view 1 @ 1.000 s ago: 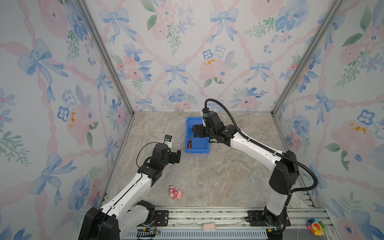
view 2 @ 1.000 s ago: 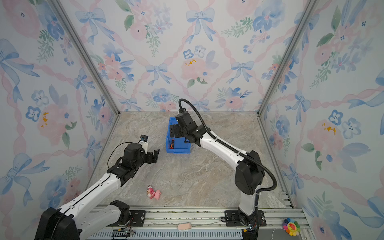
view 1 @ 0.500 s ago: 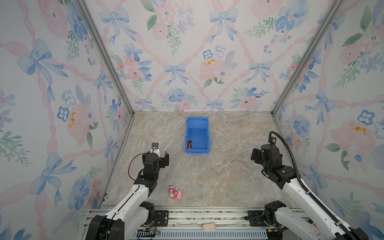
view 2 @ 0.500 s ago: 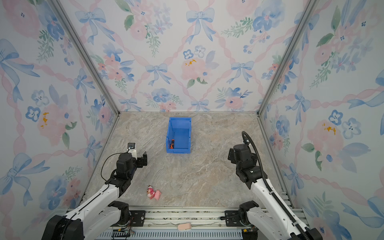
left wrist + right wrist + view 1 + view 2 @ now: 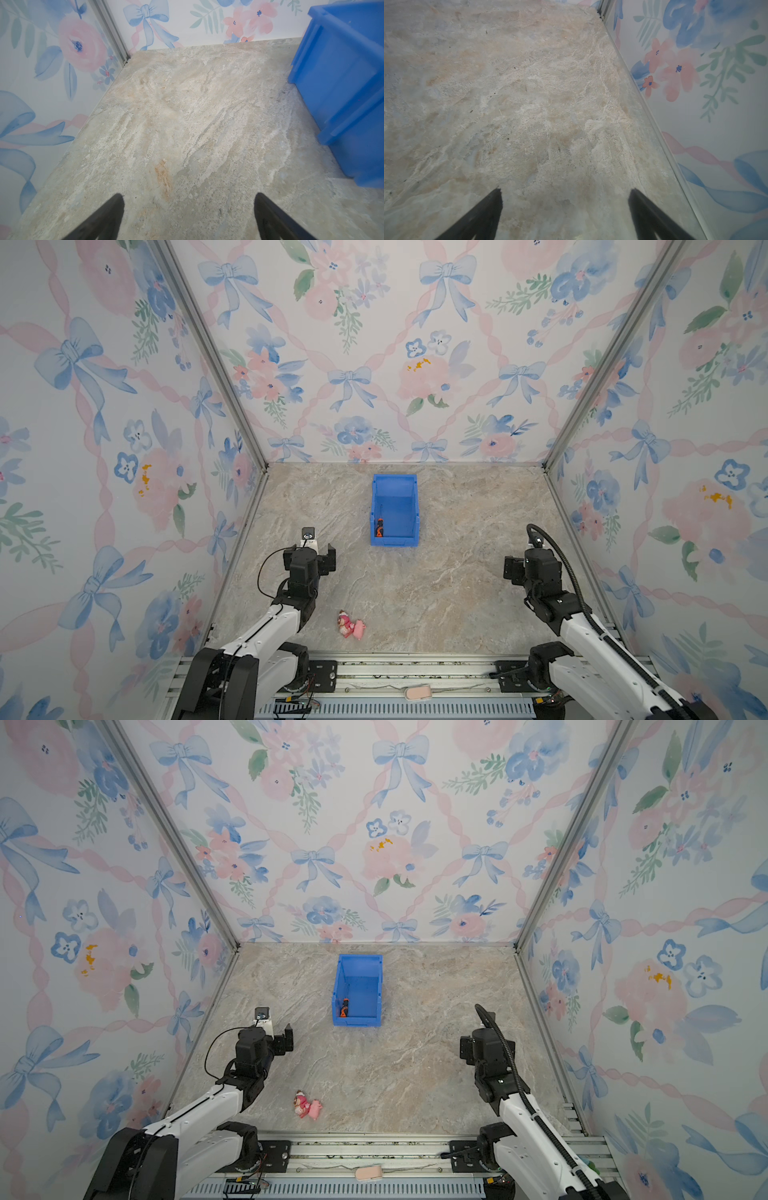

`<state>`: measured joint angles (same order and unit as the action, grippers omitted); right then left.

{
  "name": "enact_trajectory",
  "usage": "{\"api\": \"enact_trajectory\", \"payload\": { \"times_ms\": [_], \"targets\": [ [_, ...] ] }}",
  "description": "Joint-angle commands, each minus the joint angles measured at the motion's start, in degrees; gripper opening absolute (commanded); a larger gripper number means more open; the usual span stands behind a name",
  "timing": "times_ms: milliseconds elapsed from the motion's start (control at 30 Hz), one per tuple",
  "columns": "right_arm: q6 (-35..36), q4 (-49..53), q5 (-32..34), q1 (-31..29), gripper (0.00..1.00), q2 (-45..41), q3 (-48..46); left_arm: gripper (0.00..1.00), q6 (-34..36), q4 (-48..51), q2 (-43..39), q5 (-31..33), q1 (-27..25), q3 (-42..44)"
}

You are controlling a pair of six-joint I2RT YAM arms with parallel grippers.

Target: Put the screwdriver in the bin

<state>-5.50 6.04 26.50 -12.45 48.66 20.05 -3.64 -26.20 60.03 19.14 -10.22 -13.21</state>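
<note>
Both arms have pulled back toward the near edge since a second ago, when the right pincer (image 5: 514, 568) hung over the bin (image 5: 394, 540). In both top views the bright blue bin stands upright toward the back of the marbled tabletop (image 5: 457, 572). The screwdriver (image 5: 379, 527) lies on the bin's floor against the wall on the left arm's side, with its orange handle nearest the low front lip. The right pincer and the left pincer (image 5: 322, 559) sit well apart from the bin, each on its own side, holding nothing. A pink toy figure (image 5: 351, 624) lies near the front, closer to the left arm. The left wrist view shows the left pincer's jaws spread wide over bare tabletop, with the bin's outer wall at one side and only a sliver of its inside. The right wrist view shows the right pincer's jaws equally spread and empty, over bare tabletop beside a flowered wall (image 5: 716, 104), with neither bin nor screwdriver in sight. Only the top views show the screwdriver inside the bin. The task looks done, so the next move seems to call for no more than letting the arms settle clear of the bin.
</note>
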Motion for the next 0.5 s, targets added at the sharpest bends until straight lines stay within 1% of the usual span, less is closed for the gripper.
{"api": "enact_trajectory", "payload": {
  "times_ms": [0, 100, 167, 267, 367, 467],
  "targets": [
    [0.3, -8.2, -0.5, 0.3, 0.97, 4.4, -0.5, 0.98, -0.4, -4.6, 0.8, 0.8, 1.0, 1.7],
    [0.3, -17.9, -1.1, 0.4, 0.97, 10.4, -0.3, 0.98, -0.2, -10.3, 3.6, 0.4, 2.2, 2.1],
    [0.6, -23.4, -1.1, 1.2, 0.97, 16.2, 1.5, 0.98, 0.6, -13.7, 6.4, 0.0, 3.2, 1.4],
    [1.7, -27.6, -1.2, 1.7, 0.97, 23.9, 5.3, 0.98, 2.1, -19.7, 10.3, -2.1, 4.5, 0.8],
    [3.2, -33.4, -3.9, 2.7, 0.97, 29.3, 7.6, 0.98, 2.8, -25.7, 14.6, -3.9, 5.5, 0.0],
    [4.0, -34.9, -4.6, 4.2, 0.97, 34.5, 11.1, 0.98, 3.6, -29.1, 18.4, -5.7, 5.8, -1.5]
  ]
}}
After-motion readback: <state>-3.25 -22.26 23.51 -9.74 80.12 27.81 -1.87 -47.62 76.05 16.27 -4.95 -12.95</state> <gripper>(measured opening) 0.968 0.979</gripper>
